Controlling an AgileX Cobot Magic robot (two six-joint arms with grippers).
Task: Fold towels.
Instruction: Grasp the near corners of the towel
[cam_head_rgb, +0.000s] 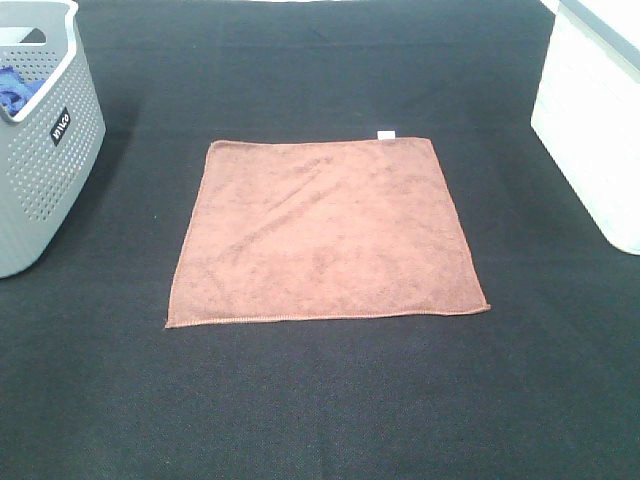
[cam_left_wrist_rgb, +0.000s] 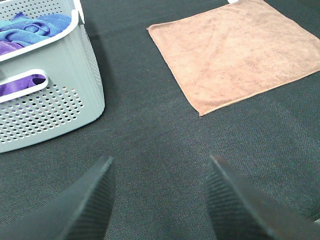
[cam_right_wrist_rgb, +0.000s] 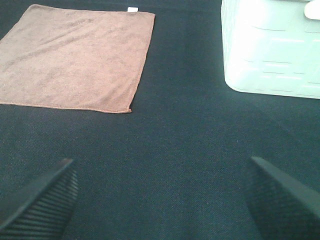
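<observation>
the left gripper (cam_left_wrist_rgb: 160, 159) is seen with its two dark ribbed fingers (cam_left_wrist_rgb: 95, 200) spread apart, nothing being held between them, and it is poised above the black mat (cam_left_wrist_rgb: 165, 135). the rust towel (cam_left_wrist_rgb: 235, 50) is found ahead of this gripper and off to its inner side, well apart from the fingertips, laid flat and fully unfolded. on the outer side of the same gripper, also ahead of it, a grey perforated basket (cam_left_wrist_rgb: 65, 100) is placed, in which a blue cloth (cam_left_wrist_rgb: 35, 25) and a purple cloth (cam_left_wrist_rgb: 15, 85) are heaped. the right gripper (cam_right_wrist_rgb: 161, 161) is likewise held wide open, with only bare mat framed between its fingers (cam_right_wrist_rgb: 45, 200). the towel (cam_right_wrist_rgb: 75, 57) is seen ahead of it and toward its inner side, its nearest corner clear of the fingertips. ahead on the outer side, what appears to be a white bin (cam_right_wrist_rgb: 270, 50) is set, its detail washed out by glare. in the high view the towel (cam_head_rgb: 325, 235) is spread as a square between the basket (cam_head_rgb: 45, 150) and the bin (cam_head_rgb: 590, 130), touching neither, with a small white tag (cam_head_rgb: 386, 134) shown at the hem farthest from both grippers.
</observation>
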